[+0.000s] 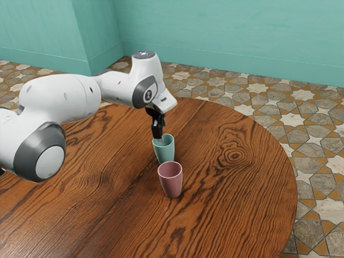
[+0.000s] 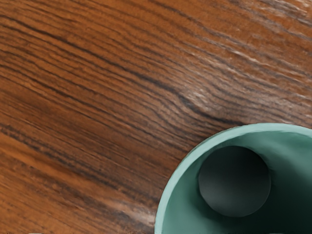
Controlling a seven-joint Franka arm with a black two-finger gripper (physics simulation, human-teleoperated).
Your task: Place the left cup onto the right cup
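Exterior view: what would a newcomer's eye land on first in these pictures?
The big white arm reaching in from the exterior view's left stands out first, its black pincer poised at the rim of an upright teal cup near the middle of the round wooden table. A pink cup stands upright beside the teal one, nearer the camera.

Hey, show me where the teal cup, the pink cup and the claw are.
teal cup (image 1: 164, 151): exterior view, on the middle of its outer wall.
pink cup (image 1: 170, 181): exterior view, on the middle of its outer wall.
claw (image 1: 156, 134): exterior view, on its lower end, at the teal cup's rim.
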